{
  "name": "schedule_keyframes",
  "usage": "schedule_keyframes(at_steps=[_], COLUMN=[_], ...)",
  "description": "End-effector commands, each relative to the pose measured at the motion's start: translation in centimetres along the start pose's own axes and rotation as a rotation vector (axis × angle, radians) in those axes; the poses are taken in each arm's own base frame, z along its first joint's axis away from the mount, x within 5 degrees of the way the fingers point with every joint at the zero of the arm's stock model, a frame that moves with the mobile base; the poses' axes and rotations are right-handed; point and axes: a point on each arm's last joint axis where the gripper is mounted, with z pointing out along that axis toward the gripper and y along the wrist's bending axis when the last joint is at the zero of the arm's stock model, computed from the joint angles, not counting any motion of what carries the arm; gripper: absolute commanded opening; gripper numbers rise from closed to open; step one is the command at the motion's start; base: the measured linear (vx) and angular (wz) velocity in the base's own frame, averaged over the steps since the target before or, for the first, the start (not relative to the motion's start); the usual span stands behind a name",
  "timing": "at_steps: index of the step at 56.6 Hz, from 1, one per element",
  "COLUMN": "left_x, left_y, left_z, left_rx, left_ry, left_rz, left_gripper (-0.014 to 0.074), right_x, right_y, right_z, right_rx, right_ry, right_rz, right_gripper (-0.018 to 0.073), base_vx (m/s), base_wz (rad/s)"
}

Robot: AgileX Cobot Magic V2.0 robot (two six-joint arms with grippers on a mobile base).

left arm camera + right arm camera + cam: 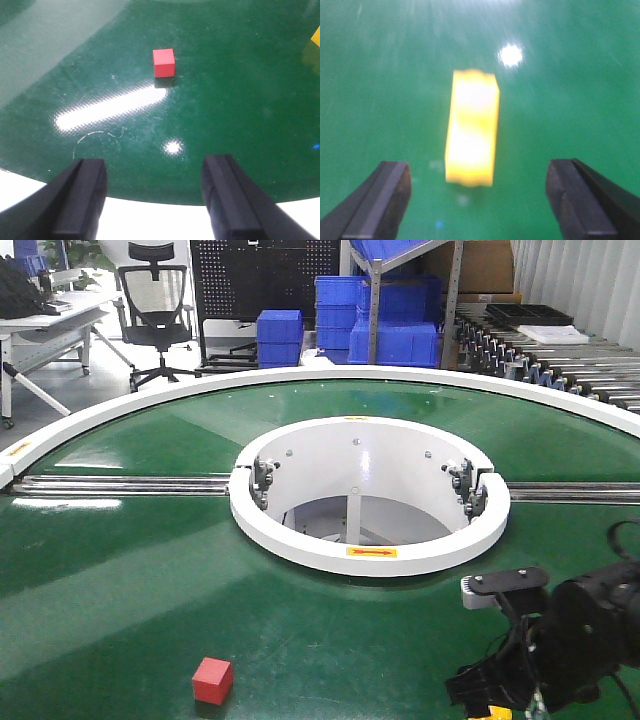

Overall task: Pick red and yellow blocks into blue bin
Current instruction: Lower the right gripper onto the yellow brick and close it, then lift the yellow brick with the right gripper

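The red cube (212,680) rests on the green belt near the front edge. In the left wrist view the red cube (164,62) lies well ahead of my left gripper (154,172), which is open and empty above the belt's white rim. A blurred yellow brick (472,127) lies lengthwise just ahead of my right gripper (477,202), in line with the gap between its open jaws, and nothing touches it. My right arm (575,635) hangs low at the front right. A yellow corner (316,37) shows at the left wrist view's right edge. The blue bin is out of view.
A white ring (300,535) surrounds a round opening at the middle of the green turntable (120,590), with metal rails (120,484) on both sides. Beyond it stand small blue crates (280,335) on steel shelving, an office chair (155,300) and a roller conveyor (540,360).
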Motion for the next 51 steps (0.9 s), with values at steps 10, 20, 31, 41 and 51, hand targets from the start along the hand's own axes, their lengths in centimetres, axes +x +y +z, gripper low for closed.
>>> schedule_keyframes(at_steps=[10, 20, 31, 41, 51], left_x=[-1.5, -1.5, -1.5, -1.5, -1.5], left_y=[-0.1, -0.1, -0.1, -0.1, -0.1], left_z=[-0.5, -0.5, -0.5, -0.5, -0.5], left_rx=[0.010, 0.010, 0.010, 0.005, 0.003], left_ry=[-0.096, -0.097, -0.097, -0.096, -0.096], left_rz=[-0.003, -0.003, -0.003, 0.001, 0.002], left_gripper=[0.0513, 0.0513, 0.0513, 0.0513, 0.0513], right_x=[-2.0, -1.9, -1.6, -1.6, -2.0], right_y=[0.2, 0.3, 0.3, 0.2, 0.0], right_z=[1.7, 3.3, 3.4, 2.4, -2.4], right_rx=[-0.003, -0.004, 0.000, 0.003, -0.002], right_ry=[-0.081, -0.056, -0.031, -0.029, -0.138], right_rz=[-0.016, -0.025, -0.027, -0.025, -0.017], right_gripper=[0.0580, 0.0578, 0.0438, 0.0273, 0.0209], base_vx=[0.00, 0.00, 0.00, 0.00, 0.00], base_wz=[0.00, 0.00, 0.00, 0.00, 0.00])
